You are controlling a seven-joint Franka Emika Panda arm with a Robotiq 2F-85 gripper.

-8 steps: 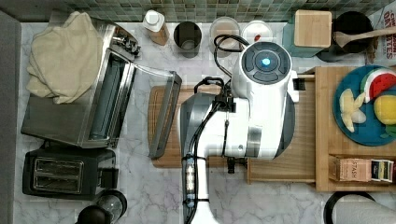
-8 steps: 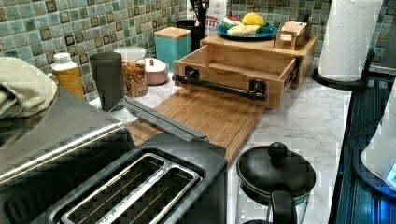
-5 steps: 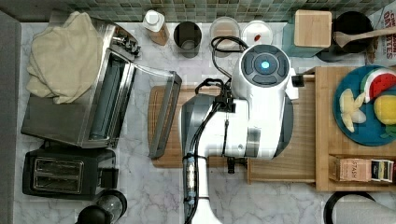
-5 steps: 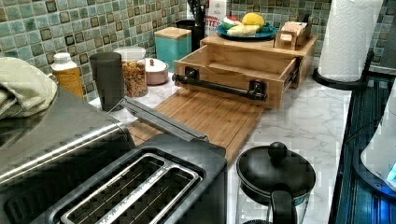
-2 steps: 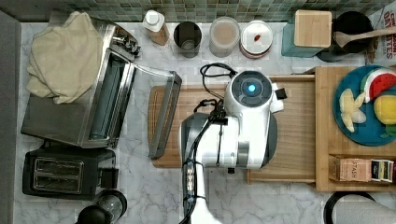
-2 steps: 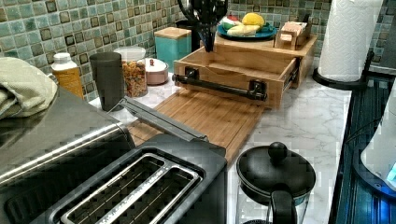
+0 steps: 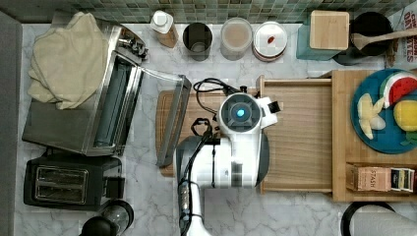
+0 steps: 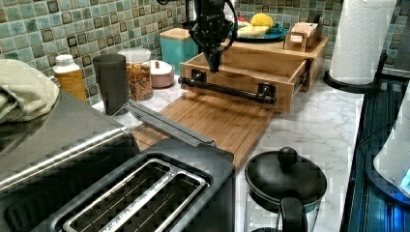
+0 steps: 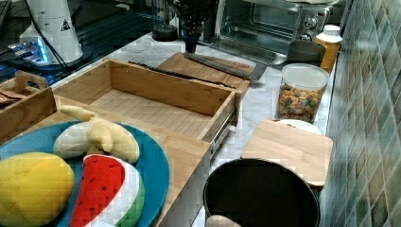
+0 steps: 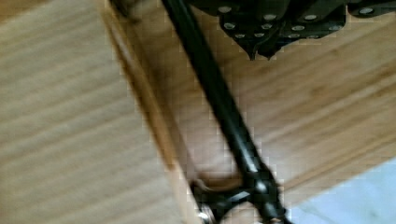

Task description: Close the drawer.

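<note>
Light-wood drawer (image 8: 251, 72) with black bar handle (image 8: 227, 90) stands open; gripper (image 8: 214, 65) fingers pressed together.

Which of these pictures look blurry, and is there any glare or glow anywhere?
Wrist view: soft and smeared; the handle and wood grain lack crisp edges. Left view: the toaster up close is blocky, while the drawer farther back reads more clearly. Top view: evenly lit, with a blue light glowing on the arm. Right view: a blue glow at the right view's left edge.
</note>
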